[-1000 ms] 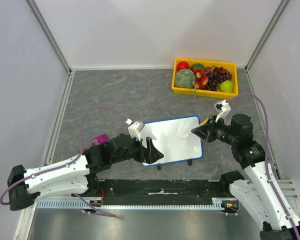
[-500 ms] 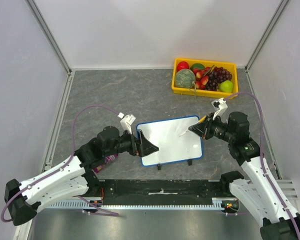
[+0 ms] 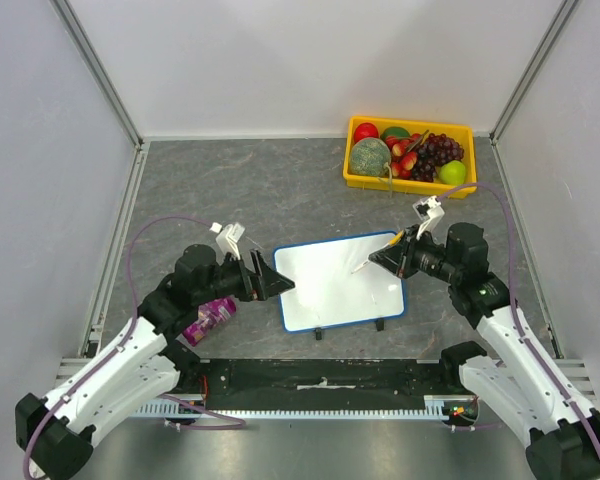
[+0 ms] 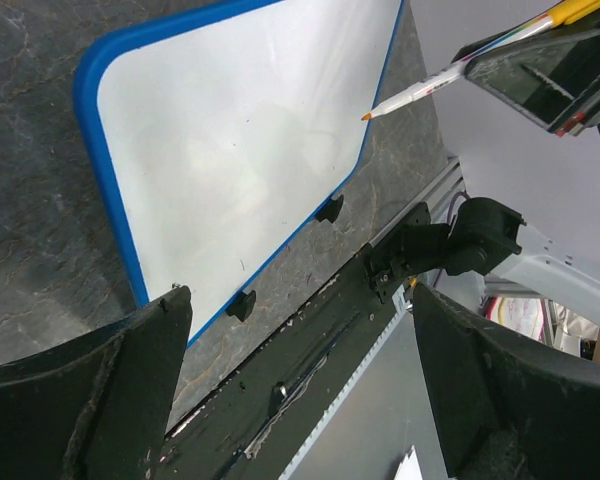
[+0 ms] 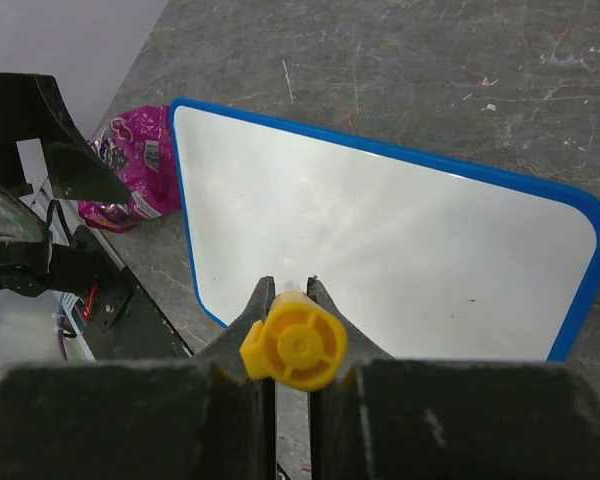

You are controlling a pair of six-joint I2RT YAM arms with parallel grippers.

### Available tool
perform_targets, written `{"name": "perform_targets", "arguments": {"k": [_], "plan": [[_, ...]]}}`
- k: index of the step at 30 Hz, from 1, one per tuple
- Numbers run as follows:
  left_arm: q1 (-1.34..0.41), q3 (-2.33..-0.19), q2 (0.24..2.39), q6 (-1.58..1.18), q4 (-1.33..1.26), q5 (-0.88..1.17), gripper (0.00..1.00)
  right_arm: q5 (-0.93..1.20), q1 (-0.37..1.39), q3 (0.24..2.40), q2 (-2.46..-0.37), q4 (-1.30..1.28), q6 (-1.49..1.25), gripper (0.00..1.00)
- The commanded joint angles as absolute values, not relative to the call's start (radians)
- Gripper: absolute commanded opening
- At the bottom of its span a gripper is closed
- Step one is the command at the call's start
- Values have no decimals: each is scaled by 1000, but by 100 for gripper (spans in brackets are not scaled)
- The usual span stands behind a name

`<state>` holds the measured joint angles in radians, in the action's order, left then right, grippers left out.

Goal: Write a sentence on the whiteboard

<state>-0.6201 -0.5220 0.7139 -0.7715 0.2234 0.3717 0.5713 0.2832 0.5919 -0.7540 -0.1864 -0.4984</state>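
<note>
The whiteboard [image 3: 335, 282] lies flat on the grey table, blue-framed, and its surface is blank; no sentence shows on it. It also fills the left wrist view [image 4: 230, 150] and the right wrist view [image 5: 400, 250]. My right gripper [image 3: 380, 260] is shut on a marker [image 5: 292, 340] with a yellow end cap. The marker's orange tip [image 4: 366, 117] hovers over the board's right part. My left gripper [image 3: 278, 283] is open and empty, its fingertips over the board's left edge, with wide-set fingers [image 4: 90, 390].
A yellow tray [image 3: 355, 181] with fruit stands at the back right. A purple snack packet [image 3: 210, 318] lies left of the board, under my left arm, and shows in the right wrist view [image 5: 130, 165]. Side walls enclose the table.
My left gripper has drawn back to the left, from the board's lower-left corner to over its left edge. My right gripper has shifted slightly left and up with the marker.
</note>
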Motion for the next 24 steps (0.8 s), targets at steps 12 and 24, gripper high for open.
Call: {"name": "perform_targets", "arguments": {"k": [12,24], "plan": [[-416,-417,569,-701,290,517,97,496,376,591,-767,-92,-479,0],[-371,-425,577,-667,261,566,97,367,491,612,-778,-83,-469,0]]}}
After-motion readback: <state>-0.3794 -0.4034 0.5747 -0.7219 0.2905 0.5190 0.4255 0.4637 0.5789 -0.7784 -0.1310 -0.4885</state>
